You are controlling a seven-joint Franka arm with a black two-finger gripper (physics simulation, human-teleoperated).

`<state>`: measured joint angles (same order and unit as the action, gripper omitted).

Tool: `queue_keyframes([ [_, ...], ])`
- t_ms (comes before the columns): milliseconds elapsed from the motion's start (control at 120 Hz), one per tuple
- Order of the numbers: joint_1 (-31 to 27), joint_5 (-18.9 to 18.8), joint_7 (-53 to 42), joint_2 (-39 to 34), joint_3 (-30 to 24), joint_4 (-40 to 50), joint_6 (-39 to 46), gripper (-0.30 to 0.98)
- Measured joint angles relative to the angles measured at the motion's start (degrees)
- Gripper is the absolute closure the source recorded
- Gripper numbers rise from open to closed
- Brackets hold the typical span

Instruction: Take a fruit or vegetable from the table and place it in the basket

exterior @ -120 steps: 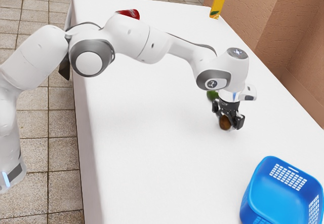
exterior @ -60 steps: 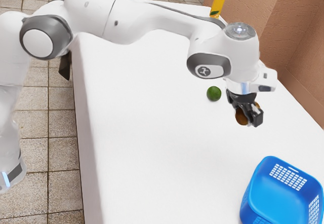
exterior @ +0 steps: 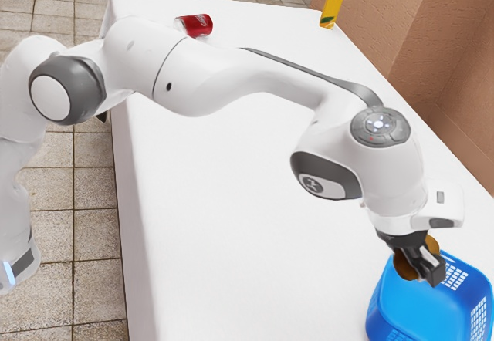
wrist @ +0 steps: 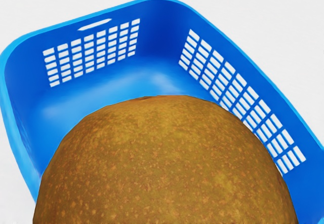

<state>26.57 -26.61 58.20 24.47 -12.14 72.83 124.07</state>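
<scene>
Hanging over the basket (exterior: 375, 314), the brown fruit (wrist: 164, 163) is clamped in the gripper (exterior: 423, 262), jaws on opposite sides. Its rough skin looks firm and unslippery, its weight moderate; the widest middle seems the surest hold, as higher pads could slide off the curve

Versus 1.0 s ago: my black two-finger gripper (exterior: 423, 262) has travelled across the table toward the exterior view's right and nearer its camera. The rounded, speckled brown fruit (exterior: 406, 267) has moved with it, from a spot over the white tabletop (exterior: 255, 225), well apart from the blue plastic basket with slotted walls (exterior: 376, 314), to above that basket. Versus 0.5 s ago: my smooth white arm (exterior: 212, 79) has shifted, uncovering the red cylindrical can (exterior: 198, 25) in the exterior view.
</scene>
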Motion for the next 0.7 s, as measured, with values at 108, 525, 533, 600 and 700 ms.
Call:
queue_keyframes([
  [108,0.1,-0.6,2.8,1.9,-0.7,-0.8,0.9,0.41],
  [525,0.8,-0.6,11.7,1.2,0.3,0.4,4.5,0.06],
  [533,0.8,-0.5,11.9,0.6,1.0,0.6,4.5,0.06],
  [600,-1.0,2.1,14.8,-5.3,4.9,1.8,1.5,0.04],
  [700,-24.0,14.6,24.2,-21.2,2.4,2.2,-14.2,0.02],
])
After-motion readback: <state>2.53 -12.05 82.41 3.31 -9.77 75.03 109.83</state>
